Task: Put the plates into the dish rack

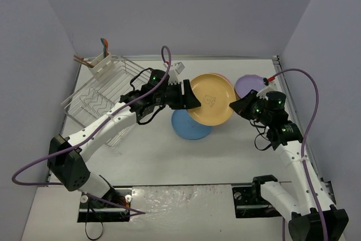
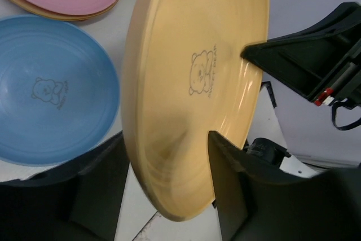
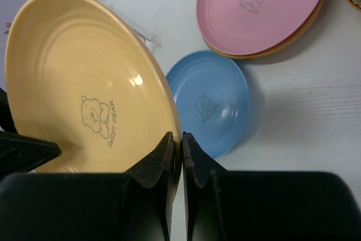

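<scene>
A: Status, round yellow bear-printed plate?
B: Off the worktop, tilted, above round blue plate. Left hand is closing on its rim; right hand seemingly pinches the opposite edge. The silver wire dish rack stands well left.

I see my left arm and right arm have white rounded links and black joint housings. A thin purple cable runs along each. Small green lights glow near the wrists. The black fingers are wedge-shaped; the right gripper carries a red mark.

Left fingers closing, right fingers clamped
</scene>
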Tool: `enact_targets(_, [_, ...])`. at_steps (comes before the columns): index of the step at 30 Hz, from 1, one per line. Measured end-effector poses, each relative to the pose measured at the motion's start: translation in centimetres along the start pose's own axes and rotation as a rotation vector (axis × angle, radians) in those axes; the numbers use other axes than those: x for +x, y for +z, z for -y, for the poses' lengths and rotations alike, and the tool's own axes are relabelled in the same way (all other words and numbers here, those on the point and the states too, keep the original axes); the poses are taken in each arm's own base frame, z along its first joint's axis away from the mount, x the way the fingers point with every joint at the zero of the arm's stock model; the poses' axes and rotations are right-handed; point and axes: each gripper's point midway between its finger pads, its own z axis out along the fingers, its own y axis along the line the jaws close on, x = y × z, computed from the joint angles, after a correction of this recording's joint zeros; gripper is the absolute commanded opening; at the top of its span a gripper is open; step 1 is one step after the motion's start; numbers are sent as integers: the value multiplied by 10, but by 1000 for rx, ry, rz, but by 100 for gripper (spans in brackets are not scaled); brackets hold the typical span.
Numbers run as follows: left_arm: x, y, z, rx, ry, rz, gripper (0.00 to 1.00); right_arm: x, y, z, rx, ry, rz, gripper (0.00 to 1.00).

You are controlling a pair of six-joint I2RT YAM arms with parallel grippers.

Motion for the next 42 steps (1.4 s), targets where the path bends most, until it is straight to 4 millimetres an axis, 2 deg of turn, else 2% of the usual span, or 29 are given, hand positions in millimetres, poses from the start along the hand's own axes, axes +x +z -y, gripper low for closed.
enact_targets(4, [-1,-1,0,9,5,14,9,4,1,1,-7,12,-5,1])
enact_targets(6, [0,-2,-5,-1,0,24,0,5,2,1,-11,11,-7,11])
enact_targets(10, [0,-4,-7,-5,10,33,0,6,2,-1,-22,1,-12,66])
enact_targets(14, [1,-6,-14,-38,41,37,0,6,3,-3,-41,-21,-16,98])
enact_targets(17, [-1,-14,-26,-88,85,44,0,6,5,-4,-47,-42,-28,100])
enact_targets(20, [-16,-38,-49,-176,135,83,0,1,7,-9,-59,-68,-33,100])
enact_targets(24, [-48,-97,-93,-365,197,183,0,-15,1,-23,-89,-132,-5,100])
enact_targets(26, [-70,-136,-121,-530,270,243,0,-20,-3,-30,-100,-171,4,100])
enact_targets(28, [-88,-170,-136,-665,354,289,0,-22,-5,-36,-113,-201,6,100])
enact_targets(32, [-118,-229,-153,-895,530,336,0,-16,-5,-42,-132,-236,-14,100])
enact_targets(36, [-142,-272,-182,-1081,607,315,0,-5,0,-44,-140,-258,-57,100])
enact_targets(39, [-158,-298,-215,-1209,618,258,0,3,4,-44,-143,-270,-85,100])
enact_targets(42, [-168,-306,-247,-1275,632,189,0,8,7,-45,-146,-284,-102,100])
